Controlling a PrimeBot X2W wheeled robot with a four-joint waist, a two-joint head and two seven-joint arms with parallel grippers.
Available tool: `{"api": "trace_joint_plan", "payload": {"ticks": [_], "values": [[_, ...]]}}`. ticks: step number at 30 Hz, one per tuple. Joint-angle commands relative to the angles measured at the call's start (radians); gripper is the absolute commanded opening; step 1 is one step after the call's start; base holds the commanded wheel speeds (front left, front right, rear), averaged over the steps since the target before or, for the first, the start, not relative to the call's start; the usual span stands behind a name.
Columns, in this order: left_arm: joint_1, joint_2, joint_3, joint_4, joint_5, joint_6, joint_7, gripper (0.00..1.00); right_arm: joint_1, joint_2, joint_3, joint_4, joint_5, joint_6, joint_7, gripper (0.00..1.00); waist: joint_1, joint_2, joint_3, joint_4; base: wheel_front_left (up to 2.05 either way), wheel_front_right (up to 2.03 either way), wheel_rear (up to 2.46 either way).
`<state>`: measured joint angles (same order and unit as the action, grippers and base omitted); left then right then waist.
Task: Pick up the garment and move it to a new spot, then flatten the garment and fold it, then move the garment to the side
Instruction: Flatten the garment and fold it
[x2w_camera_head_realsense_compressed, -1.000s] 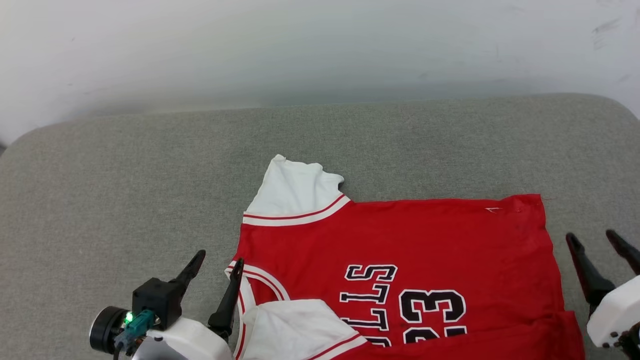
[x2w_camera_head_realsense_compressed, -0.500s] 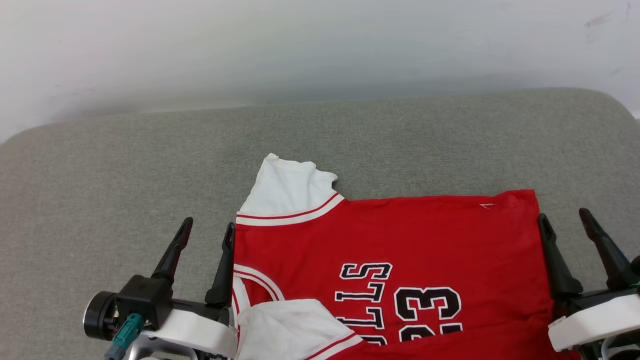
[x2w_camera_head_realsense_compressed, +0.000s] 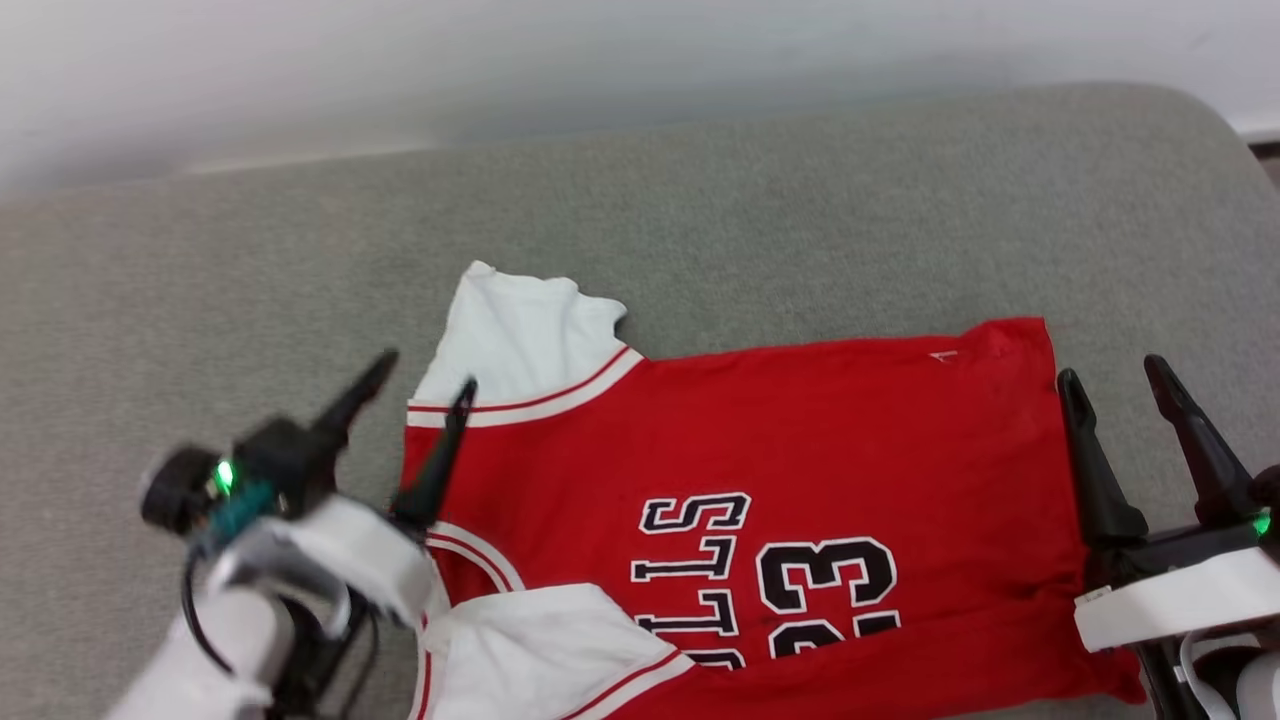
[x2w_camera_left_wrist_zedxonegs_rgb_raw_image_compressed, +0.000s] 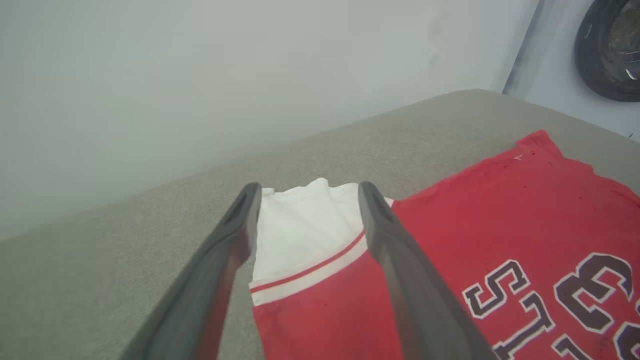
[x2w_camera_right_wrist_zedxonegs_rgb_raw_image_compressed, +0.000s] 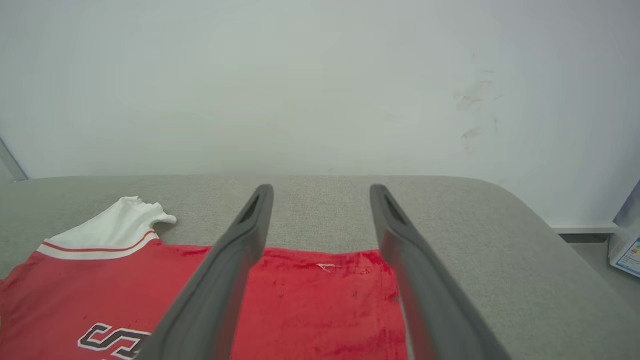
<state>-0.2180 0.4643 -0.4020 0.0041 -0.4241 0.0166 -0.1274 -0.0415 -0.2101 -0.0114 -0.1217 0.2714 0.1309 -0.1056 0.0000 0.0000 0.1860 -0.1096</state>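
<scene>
- One garment (x2w_camera_head_realsense_compressed: 800, 430) lies on the grey padded surface (x2w_camera_head_realsense_compressed: 800, 200), with two white sleeves at its left end.
- Two grippers, both spread and holding nothing: the left gripper (x2w_camera_head_realsense_compressed: 428, 372) straddles the far sleeve (x2w_camera_head_realsense_compressed: 520, 335), and the right gripper (x2w_camera_head_realsense_compressed: 1112, 370) is at the hem end.
- Bare padding runs from the garment's far edge to the wall (x2w_camera_head_realsense_compressed: 400, 60).

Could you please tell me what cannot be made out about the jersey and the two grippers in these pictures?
1. Head view: the near part of the garment is folded over and hides some of its lettering.
2. Head view: the left gripper is blurred, so whether its fingers touch the cloth cannot be told.
3. Right wrist view: the fingers of the right gripper hide part of the red hem.
</scene>
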Motion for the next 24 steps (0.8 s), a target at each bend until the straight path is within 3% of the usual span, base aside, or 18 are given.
{"api": "trace_joint_plan", "payload": {"ticks": [1,5,8,18,24], "values": [[-0.069,0.023,0.004,0.007,-0.019,-0.028,0.068,1.00,-0.027,0.007,0.006,-0.005,0.000,0.000,-0.004,1.00,0.0000,0.0000,0.061,-0.043,0.00,0.00,0.00],[-0.252,0.106,0.003,0.035,-0.073,-0.100,0.304,1.00,-0.058,0.014,0.033,-0.008,0.000,0.000,-0.014,1.00,0.0000,0.0000,0.129,-0.089,0.00,0.00,0.00],[-0.394,0.157,-0.009,0.084,-0.135,-0.128,0.488,1.00,-0.081,0.023,0.053,0.003,0.005,0.000,-0.025,1.00,0.0000,0.0000,0.174,-0.125,0.00,0.00,0.00],[-0.714,0.318,-0.094,0.189,-0.366,-0.137,1.152,1.00,-0.144,0.031,0.155,0.068,0.029,0.000,-0.066,1.00,0.0000,0.0000,0.297,-0.247,0.00,0.00,0.00],[-0.757,0.324,-0.095,0.232,-0.350,-0.094,1.203,1.00,-0.165,0.044,0.181,0.101,0.031,0.000,-0.089,1.00,0.0000,0.0000,0.339,-0.275,0.00,0.00,0.00]]}}
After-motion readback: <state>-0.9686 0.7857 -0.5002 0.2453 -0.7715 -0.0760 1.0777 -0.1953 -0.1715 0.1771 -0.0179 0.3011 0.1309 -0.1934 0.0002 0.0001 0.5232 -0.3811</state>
